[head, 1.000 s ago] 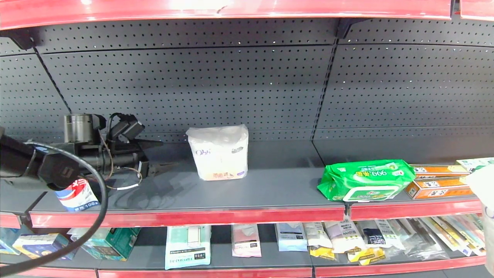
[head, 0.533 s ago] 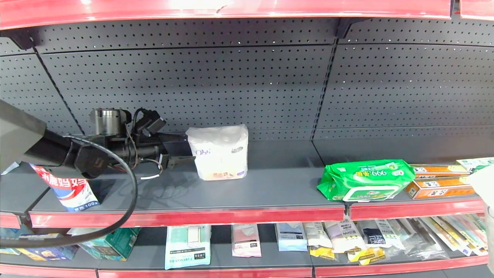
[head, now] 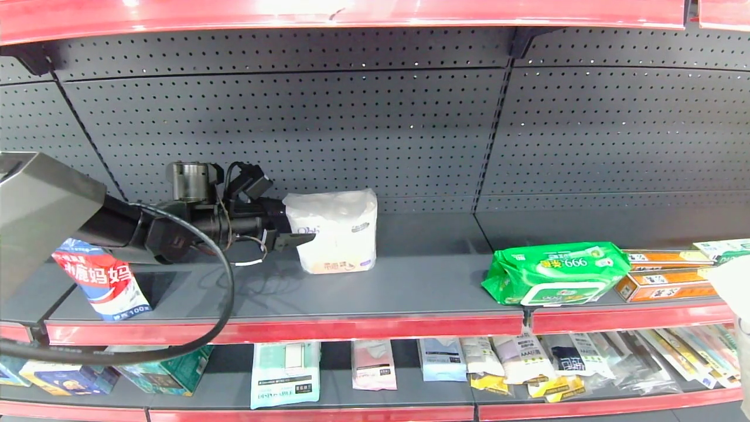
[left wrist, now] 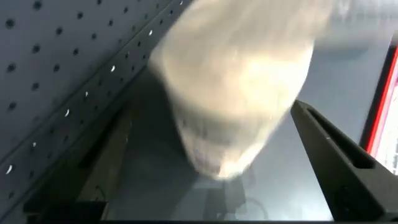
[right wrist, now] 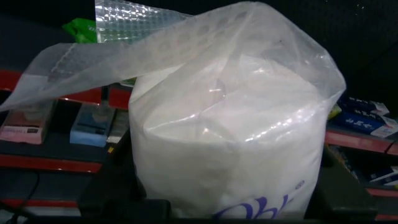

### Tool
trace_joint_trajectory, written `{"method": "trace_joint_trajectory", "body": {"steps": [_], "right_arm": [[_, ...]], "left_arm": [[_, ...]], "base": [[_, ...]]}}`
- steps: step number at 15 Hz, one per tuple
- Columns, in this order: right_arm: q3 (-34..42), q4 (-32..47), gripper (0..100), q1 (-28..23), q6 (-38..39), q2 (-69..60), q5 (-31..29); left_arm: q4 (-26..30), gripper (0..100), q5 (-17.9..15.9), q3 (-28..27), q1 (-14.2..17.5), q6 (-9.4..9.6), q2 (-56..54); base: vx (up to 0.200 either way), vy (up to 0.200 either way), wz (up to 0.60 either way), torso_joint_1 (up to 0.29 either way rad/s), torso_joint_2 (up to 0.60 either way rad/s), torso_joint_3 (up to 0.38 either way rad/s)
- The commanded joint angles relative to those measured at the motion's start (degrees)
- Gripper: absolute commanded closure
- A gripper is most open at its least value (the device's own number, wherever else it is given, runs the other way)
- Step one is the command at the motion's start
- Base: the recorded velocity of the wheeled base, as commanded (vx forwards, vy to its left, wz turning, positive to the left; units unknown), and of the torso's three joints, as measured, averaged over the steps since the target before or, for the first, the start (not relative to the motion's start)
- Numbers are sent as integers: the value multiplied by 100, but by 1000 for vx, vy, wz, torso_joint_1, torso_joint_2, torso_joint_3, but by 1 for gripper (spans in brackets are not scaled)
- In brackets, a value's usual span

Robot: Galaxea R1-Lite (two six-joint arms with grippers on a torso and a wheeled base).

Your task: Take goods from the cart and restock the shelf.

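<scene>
A white tissue pack (head: 335,231) stands upright in the middle of the grey shelf board (head: 422,287). My left gripper (head: 291,226) comes in from the left at the pack's left side and is open, one finger (head: 299,238) against the pack's front corner. Up close, this pack (left wrist: 239,87) lies between the two spread fingers (left wrist: 333,158). A second white tissue pack (right wrist: 230,130) in clear plastic wrap sits in my right gripper (right wrist: 227,186), which is shut on it. That pack (head: 735,281) shows at the far right edge, in front of the shelf.
A green wet-wipe pack (head: 554,273) and orange boxes (head: 668,275) lie on the same shelf to the right. A red, white and blue bag (head: 102,282) stands at the shelf's left end. The lower shelf (head: 375,363) holds several flat packets. Pegboard (head: 328,129) closes the back.
My left arm has moved right along the shelf, from near the red and blue bag up to the white tissue pack. The pack has not moved.
</scene>
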Motion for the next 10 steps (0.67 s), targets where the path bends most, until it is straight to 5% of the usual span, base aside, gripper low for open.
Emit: {"method": "trace_joint_trajectory", "body": {"steps": [1, 10], "right_arm": [[-2, 0, 100, 0, -3, 28, 5], [34, 0, 100, 0, -29, 81, 5]], "left_arm": [[-1, 0, -2, -186, -92, 1, 177], [7, 0, 68, -748, -426, -113, 678]], "base": [[0, 0, 0, 0, 0, 0], [0, 0, 0, 0, 0, 0]]}}
